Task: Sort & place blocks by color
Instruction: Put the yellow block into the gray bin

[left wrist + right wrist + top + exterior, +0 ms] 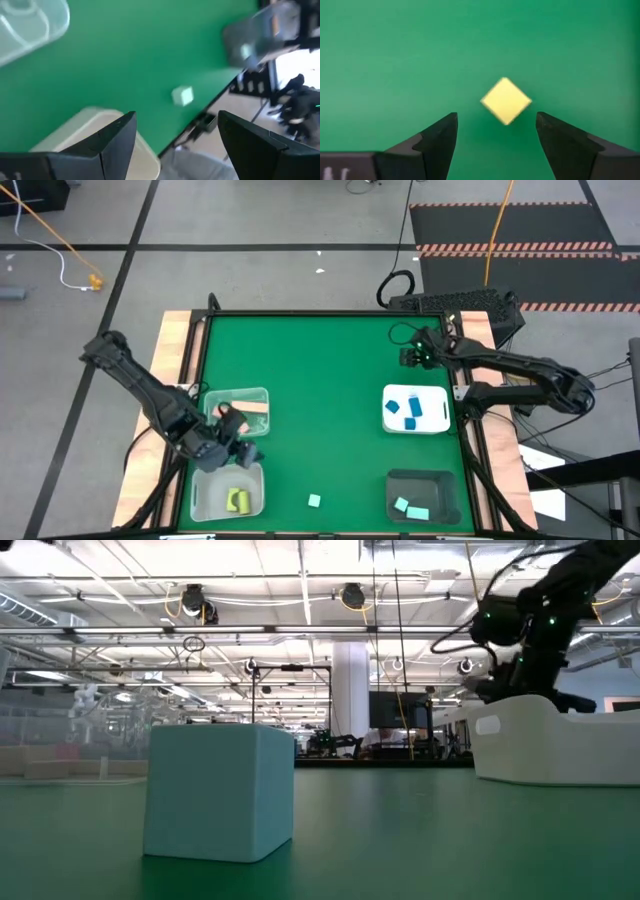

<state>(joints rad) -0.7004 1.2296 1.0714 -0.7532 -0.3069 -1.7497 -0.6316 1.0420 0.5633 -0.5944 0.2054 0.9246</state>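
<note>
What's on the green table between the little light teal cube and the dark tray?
Nothing: in the high view, only bare green mat lies between the small light teal cube and the dark rectangular tray.

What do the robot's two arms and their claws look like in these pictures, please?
Both arms are dark, slender and jointed. The left claw ends in two matte black, wedge-shaped fingers with angular, stepped inner edges; the right claw looks the same. A small green light glows near the right arm's wrist, and dark cables trail beside that arm.
</note>
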